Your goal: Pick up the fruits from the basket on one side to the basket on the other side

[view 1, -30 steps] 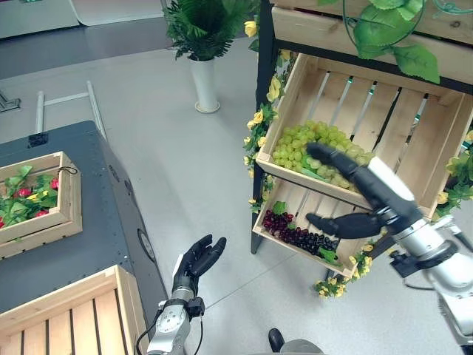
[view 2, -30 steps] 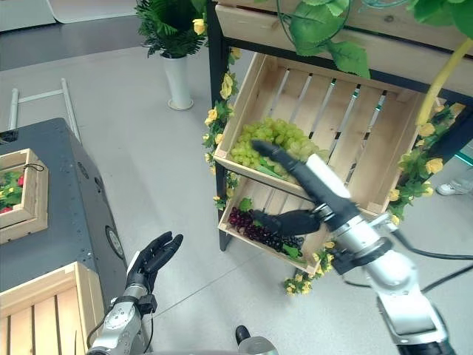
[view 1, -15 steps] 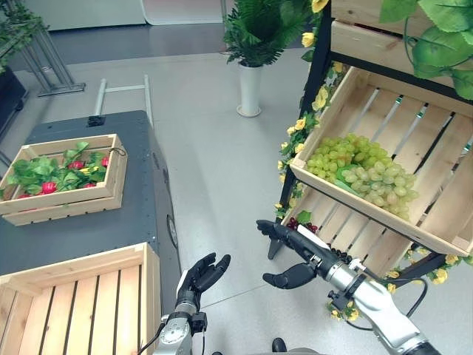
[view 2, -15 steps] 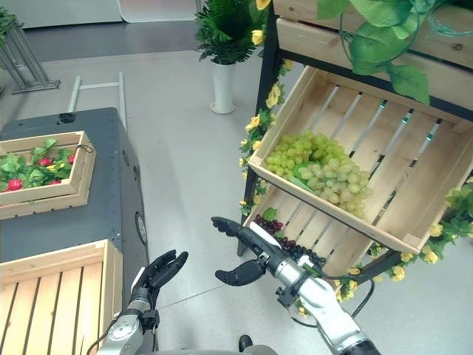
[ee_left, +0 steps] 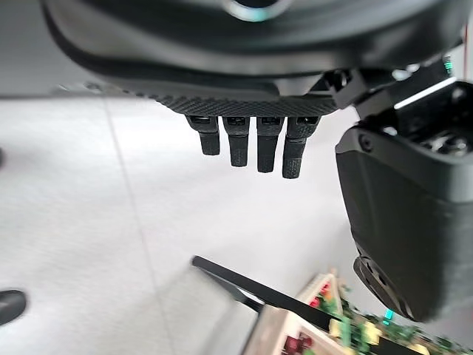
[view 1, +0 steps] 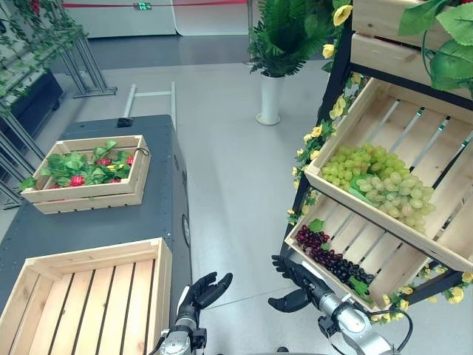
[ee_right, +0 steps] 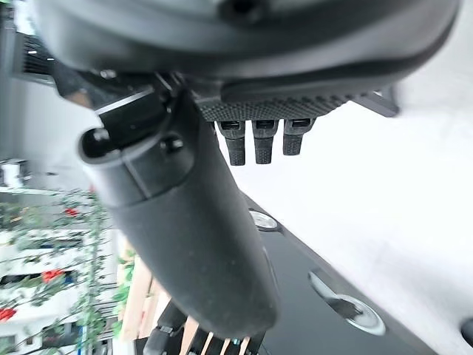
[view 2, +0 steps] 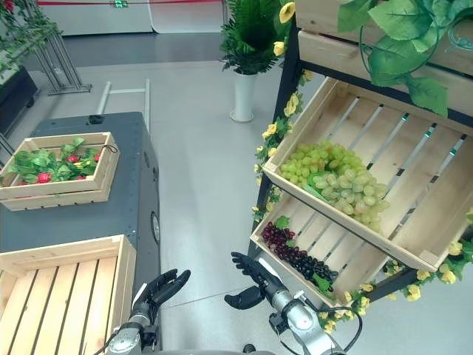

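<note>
A bunch of green grapes (view 1: 377, 177) lies in the upper tilted crate (view 1: 384, 220) of the stand on my right. Dark purple grapes (view 1: 332, 260) lie in the lower crate (view 1: 388, 259) beneath it. An empty slatted wooden crate (view 1: 81, 310) rests at my lower left on the dark cabinet (view 1: 159, 214). My right hand (view 1: 295, 279) hangs low in front of the lower crate's near corner, open and holding nothing; its wrist view shows straight fingers (ee_right: 255, 144). My left hand (view 1: 199, 290) is open and empty beside the cabinet, over the floor.
A second crate (view 1: 44, 200) with green leaves and small red fruits stands farther back on the cabinet. A potted plant in a white vase (view 1: 270, 100) stands on the grey floor behind. Yellow flowers (view 1: 318, 133) and leaves trim the stand's black post.
The camera has swung, so the whole scene shifted. My right hand has dropped from over the green grapes to low before the lower crate, still empty. The left hand has moved sideways and down a little.
</note>
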Tool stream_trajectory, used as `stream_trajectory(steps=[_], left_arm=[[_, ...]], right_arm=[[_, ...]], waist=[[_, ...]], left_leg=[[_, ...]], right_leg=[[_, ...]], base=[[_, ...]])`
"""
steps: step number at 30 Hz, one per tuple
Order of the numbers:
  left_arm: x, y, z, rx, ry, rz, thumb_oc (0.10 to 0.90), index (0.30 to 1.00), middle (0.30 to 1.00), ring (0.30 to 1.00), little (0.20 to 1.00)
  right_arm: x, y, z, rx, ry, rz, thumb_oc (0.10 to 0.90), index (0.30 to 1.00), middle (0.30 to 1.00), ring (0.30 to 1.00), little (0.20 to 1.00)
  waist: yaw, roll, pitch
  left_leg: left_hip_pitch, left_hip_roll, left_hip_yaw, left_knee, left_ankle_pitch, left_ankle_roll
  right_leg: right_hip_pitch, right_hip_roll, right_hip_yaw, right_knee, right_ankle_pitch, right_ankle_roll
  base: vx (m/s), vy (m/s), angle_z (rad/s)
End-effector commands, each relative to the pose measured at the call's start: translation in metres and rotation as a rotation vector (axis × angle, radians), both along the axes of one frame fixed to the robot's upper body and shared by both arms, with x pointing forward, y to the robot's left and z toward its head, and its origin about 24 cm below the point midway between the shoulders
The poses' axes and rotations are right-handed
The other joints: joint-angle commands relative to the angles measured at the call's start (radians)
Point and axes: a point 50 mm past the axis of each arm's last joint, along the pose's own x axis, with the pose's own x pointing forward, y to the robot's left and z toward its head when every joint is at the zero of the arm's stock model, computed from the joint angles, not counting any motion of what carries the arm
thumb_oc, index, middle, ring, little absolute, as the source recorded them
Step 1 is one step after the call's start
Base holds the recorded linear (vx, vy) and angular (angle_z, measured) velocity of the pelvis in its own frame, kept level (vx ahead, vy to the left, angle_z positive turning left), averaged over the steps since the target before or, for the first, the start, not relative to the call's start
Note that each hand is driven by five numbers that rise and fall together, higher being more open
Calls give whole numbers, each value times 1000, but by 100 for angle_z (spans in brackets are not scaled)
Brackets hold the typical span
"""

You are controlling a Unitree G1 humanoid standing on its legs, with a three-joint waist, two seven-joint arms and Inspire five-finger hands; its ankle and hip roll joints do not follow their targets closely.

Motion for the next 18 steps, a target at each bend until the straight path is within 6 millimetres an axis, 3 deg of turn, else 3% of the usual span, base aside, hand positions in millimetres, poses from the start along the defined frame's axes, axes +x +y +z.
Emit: stream_trajectory(steps=[1, 11, 18], left_arm=[[44, -17, 19, -15, -172, -132, 800, 900, 900, 900, 900], [44, -30, 15, -30, -129, -245, 800, 900, 900, 900, 900], [45, -31, 15, -42, -112, -266, 800, 900, 900, 900, 900]], right_arm=[[41, 10, 31, 114, -236, -96, 800, 900, 900, 900, 900], [29, 11, 9, 138, -118, -192, 800, 900, 900, 900, 900], [30, 12, 6, 131, -87, -210, 800, 900, 900, 900, 900]], waist=[[25, -3, 13], [36, 27, 26], [50, 29, 31]], left_leg=[[32, -78, -25, 19, -131, 40], [31, -89, -68, 17, -123, 42], [24, -96, -93, 14, -116, 43]], right_leg=[[24, 32, -57, 19, -46, -30], [31, 25, -85, 33, -62, -37], [36, 20, -106, 25, -63, -39]], base=[[-13, 6, 5], [-2, 11, 6], [-10, 6, 12]])
